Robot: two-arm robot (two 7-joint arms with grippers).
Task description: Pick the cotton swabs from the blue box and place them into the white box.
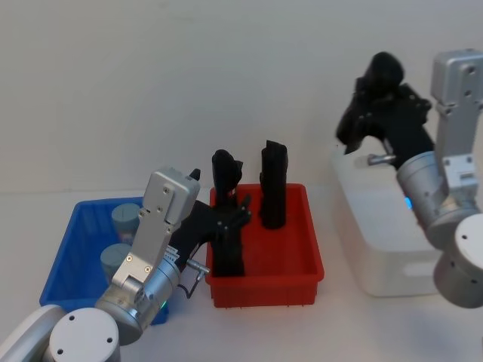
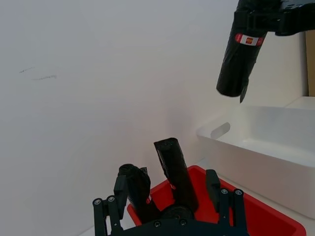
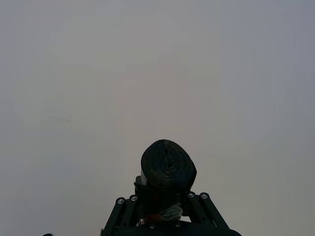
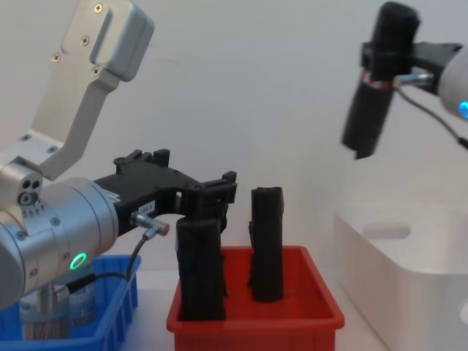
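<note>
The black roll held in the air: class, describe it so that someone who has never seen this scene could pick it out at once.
Find the white box on the robot's right, then look above it to the right gripper. The black roll clamped there hangs tilted in mid-air, while the other rolls stand in the red bin by the open left gripper.

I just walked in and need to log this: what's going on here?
The right gripper holds a black roll in the air above the white box. The left gripper, fingers open, is at the top of a second roll standing in the red bin. Two jars of cotton swabs sit in the blue box, untouched.
</note>
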